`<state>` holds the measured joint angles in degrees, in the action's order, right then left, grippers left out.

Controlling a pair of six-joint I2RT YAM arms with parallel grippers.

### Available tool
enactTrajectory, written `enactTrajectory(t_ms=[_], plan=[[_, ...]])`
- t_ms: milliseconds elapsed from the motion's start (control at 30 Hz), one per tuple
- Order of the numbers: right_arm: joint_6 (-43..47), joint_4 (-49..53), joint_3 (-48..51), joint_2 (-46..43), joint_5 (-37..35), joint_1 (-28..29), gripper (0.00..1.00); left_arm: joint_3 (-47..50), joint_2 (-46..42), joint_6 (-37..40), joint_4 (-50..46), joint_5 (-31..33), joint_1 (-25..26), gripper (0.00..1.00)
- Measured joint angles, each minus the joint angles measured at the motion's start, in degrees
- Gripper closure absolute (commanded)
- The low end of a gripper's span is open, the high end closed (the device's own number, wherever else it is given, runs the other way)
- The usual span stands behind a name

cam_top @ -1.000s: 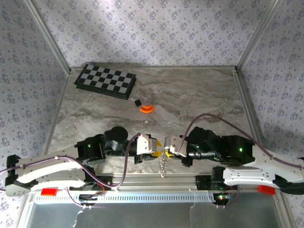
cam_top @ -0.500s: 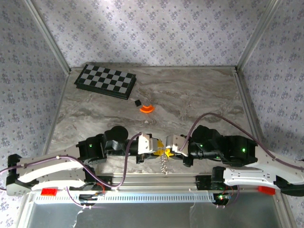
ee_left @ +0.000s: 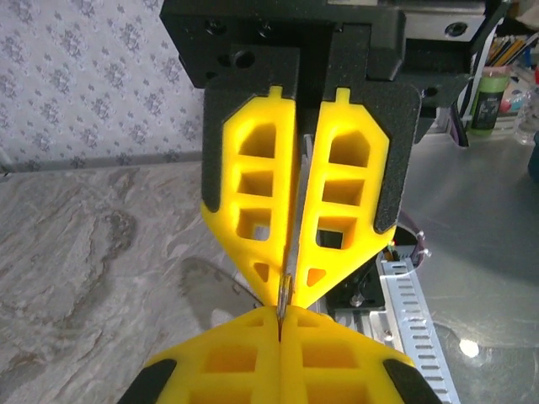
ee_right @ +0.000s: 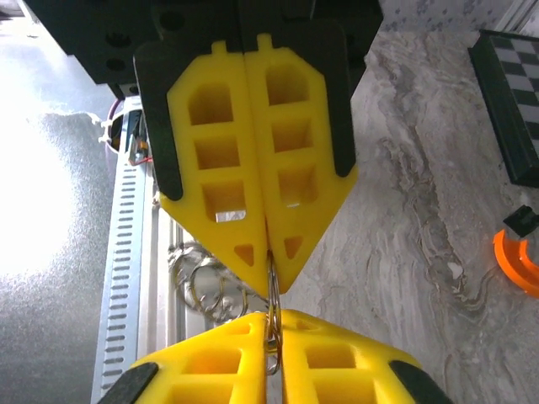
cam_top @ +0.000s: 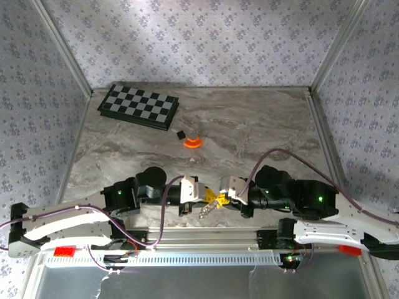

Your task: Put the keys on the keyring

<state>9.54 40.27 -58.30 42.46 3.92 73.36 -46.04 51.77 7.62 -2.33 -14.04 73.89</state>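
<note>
Right at the near edge of the table, beside the aluminium rail, the left gripper and right gripper meet tip to tip. Both are at the keyring, the left fingers pressed flat on its wire and the right opening a sliver around the metal. Beyond them the marble lies open up to the orange disc, black cube and checkered board. A second ago the tips stood apart and the loops hung straight from the right gripper; now they slant leftward.
</note>
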Motion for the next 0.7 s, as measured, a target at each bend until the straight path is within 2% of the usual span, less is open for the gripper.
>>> enactTrajectory(t_ms=[233,700], plan=[[-1.84,-7.96,5.57,-5.6,1.31,-0.61,0.82,2.34,0.0,-1.95,6.95,-1.64,0.0,1.0],[-2.71,-12.57,6.64,-8.61,2.99,-0.76,0.84,6.54,-0.33,-8.0,20.65,-4.46,0.0,1.0]])
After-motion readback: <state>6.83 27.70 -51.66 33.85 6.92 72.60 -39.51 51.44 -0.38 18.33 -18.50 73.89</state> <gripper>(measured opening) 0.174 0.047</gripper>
